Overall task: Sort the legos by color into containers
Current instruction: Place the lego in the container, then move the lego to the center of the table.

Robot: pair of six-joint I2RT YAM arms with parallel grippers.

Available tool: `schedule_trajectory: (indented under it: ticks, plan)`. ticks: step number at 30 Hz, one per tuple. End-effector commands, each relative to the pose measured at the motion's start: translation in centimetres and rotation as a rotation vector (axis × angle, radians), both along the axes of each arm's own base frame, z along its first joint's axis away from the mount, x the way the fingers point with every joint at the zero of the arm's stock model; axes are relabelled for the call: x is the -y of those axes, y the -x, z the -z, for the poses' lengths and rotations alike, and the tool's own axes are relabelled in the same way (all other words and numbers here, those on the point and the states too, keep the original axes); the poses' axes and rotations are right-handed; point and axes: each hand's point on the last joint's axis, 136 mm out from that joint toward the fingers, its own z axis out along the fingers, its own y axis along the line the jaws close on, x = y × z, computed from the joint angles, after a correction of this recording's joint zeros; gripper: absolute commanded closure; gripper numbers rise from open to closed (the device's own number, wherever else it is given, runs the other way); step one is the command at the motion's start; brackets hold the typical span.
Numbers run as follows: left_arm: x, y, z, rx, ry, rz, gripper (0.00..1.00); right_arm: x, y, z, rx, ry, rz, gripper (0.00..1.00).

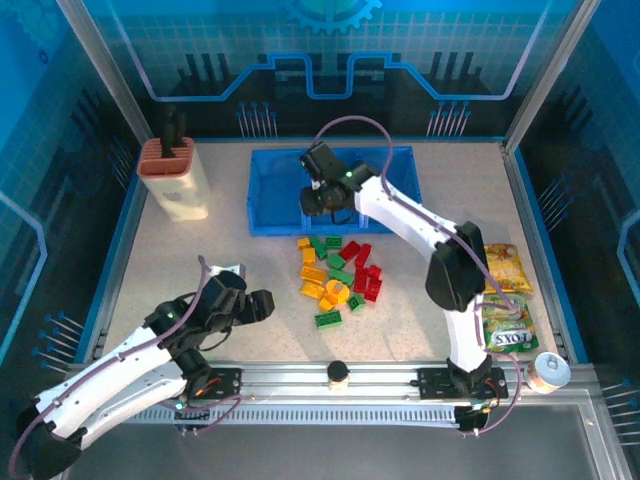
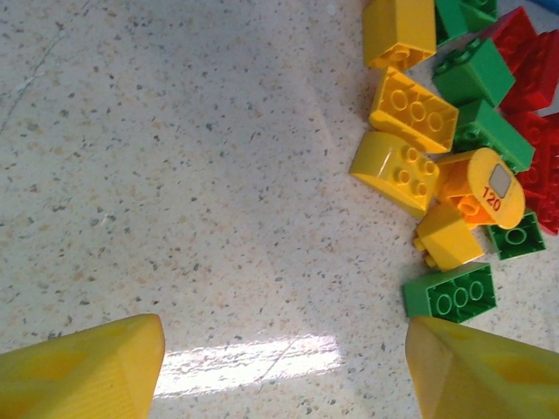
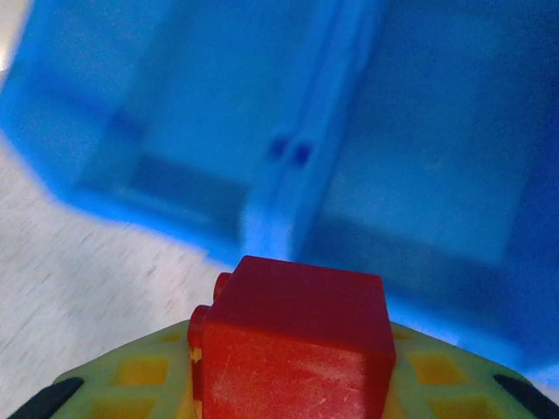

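Down by the arm bases, the left tool (image 1: 262,304) hangs low over the bare speckled worktop (image 1: 200,250), released: its wrist view has the two yellow fingers (image 2: 87,371) wide apart with nothing between them. Up close, that view gives the studs on some bricks and a round yellow-orange piece (image 2: 472,179) printed "120"; from above the same heap reads as small coloured blocks. These legos (image 1: 338,278) lie loose in yellow-orange, red and green near the worktop's middle, just short of the blue tray (image 1: 270,200). Farther back, the right tool (image 1: 322,195) sits over the tray's middle stretch, dark and hard to read from overhead. Its wrist camera shows a red brick (image 3: 293,345) clenched between the pads, with a blurred divider (image 3: 297,175) and two compartments beyond. Which compartment lies beneath it I cannot tell.
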Motion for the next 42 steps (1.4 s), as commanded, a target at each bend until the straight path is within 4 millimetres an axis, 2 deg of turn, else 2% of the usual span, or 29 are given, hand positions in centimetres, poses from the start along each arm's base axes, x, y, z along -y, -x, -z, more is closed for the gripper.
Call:
schedule_trajectory:
  ticks: [1,4,5,8,9,10,15,17,20,22,25,30,33,36,42]
  plan:
    - [-0.1,0.4,-0.9,-0.016,0.002,0.004,0.26,2.1,-2.1,2.3,-0.05,0.076,0.033,0.68]
    - [-0.1,0.5,-1.1,-0.012,0.011,0.002,0.26,2.4,-3.6,2.7,-0.047,0.075,0.057,0.66]
    - [0.0,0.5,-1.1,-0.008,0.015,0.005,0.26,2.5,-3.9,2.6,-0.043,0.072,0.064,0.59]
    - [0.3,0.4,-1.3,-0.008,0.019,0.014,0.26,2.9,-4.0,1.3,-0.027,0.083,0.082,0.11]
    - [0.5,0.3,-1.3,-0.01,0.019,0.023,0.26,3.0,-3.9,0.6,-0.011,0.079,0.085,0.04]
    - [0.6,0.2,-1.4,-0.01,0.016,0.027,0.26,2.9,-3.7,-0.5,0.013,0.069,0.081,0.03]
    - [1.8,-0.7,-1.5,-0.011,-0.018,0.065,0.26,3.0,-0.9,-6.7,0.127,0.023,0.04,0.02]
    - [2.6,-1.1,-1.6,-0.007,-0.024,0.084,0.25,3.3,0.7,-8.1,0.153,0.009,0.016,0.02]
    - [3.8,-1.9,-1.3,-0.011,-0.028,0.112,0.25,4.5,3.2,-8.7,0.156,-0.03,0.004,0.03]
    - [4.5,-2.4,-0.9,-0.024,-0.041,0.133,0.24,5.4,4.9,-8.1,0.142,-0.05,-0.002,0.03]
    - [6.0,-3.4,-0.2,-0.042,-0.053,0.168,0.23,7.1,7.5,-6.0,0.104,-0.062,0.01,0.07]
    - [8.4,-5.3,1.5,-0.079,-0.089,0.221,0.24,9.7,11.7,-1.5,0.026,-0.082,0.041,0.21]
    - [9.7,-6.4,2.9,-0.109,-0.118,0.25,0.24,10.9,13.5,0.5,-0.006,-0.096,0.06,0.28]
    - [10.9,-7.3,4.1,-0.134,-0.143,0.279,0.24,12.0,14.8,1.8,-0.024,-0.104,0.084,0.3]
    - [11.6,-8.4,6.2,-0.199,-0.197,0.262,0.27,13.2,16.1,2.9,-0.037,-0.113,0.106,0.32]
